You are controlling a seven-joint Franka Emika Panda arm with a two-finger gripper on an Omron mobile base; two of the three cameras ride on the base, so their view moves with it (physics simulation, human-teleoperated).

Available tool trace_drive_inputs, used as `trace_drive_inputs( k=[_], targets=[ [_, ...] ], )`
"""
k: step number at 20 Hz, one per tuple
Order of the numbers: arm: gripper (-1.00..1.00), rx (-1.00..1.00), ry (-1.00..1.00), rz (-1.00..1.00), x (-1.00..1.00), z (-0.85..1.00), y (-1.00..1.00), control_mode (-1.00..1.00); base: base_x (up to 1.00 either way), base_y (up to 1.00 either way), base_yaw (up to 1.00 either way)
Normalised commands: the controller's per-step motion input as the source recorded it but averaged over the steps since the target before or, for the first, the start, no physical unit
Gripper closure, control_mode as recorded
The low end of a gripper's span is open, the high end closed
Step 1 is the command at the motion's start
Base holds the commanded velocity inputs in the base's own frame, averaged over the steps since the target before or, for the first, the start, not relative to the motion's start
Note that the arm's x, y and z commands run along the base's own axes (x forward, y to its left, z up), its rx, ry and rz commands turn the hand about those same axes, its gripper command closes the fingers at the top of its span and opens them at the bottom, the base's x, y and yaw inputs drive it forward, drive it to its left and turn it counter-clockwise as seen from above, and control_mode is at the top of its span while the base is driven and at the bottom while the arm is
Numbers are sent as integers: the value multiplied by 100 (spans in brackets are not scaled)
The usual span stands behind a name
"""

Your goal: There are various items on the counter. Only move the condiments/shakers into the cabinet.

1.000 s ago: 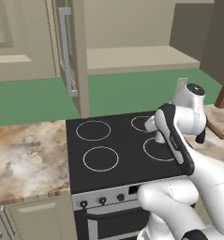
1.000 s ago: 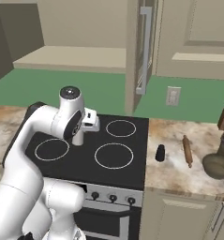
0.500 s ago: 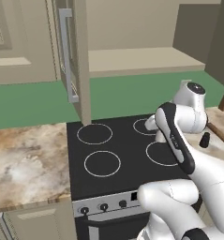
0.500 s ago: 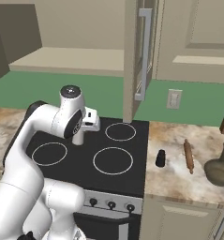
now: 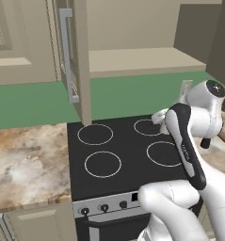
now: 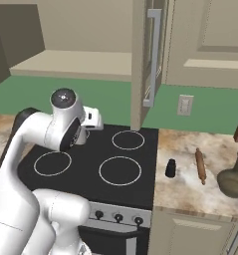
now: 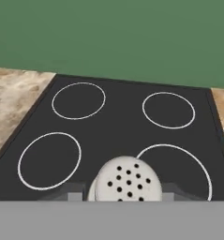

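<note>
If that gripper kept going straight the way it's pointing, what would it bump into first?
Probably the black four-ring stovetop: the gripper, shut on a small pale grey shaker, points down across it toward the green wall behind. Depth is hard to judge.

No readable text, label, brand, number or sign appeared on any surface in these views. The stovetop [image 5: 128, 155] bore only four plain white ring outlines, and its front knobs [image 6: 118, 217] carried no legible markings. The pale grey shaker [image 7: 128, 180] showed only dark holes in its cap.

Two shakers: black [image 6: 170, 168], pale grey [image 7: 128, 180]; one rolling pin [image 6: 200, 165]; one jug [image 6: 233, 180].
</note>
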Motion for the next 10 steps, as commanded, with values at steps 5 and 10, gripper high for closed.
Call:
trace_drive_inputs(
  k=[5, 10],
  targets=[
    [100, 0, -45, 3, -8, 100, 3, -100, 0, 0, 0],
    [100, 0, -22, 8, 8, 94, 31, -100, 0, 0, 0]
  ],
)
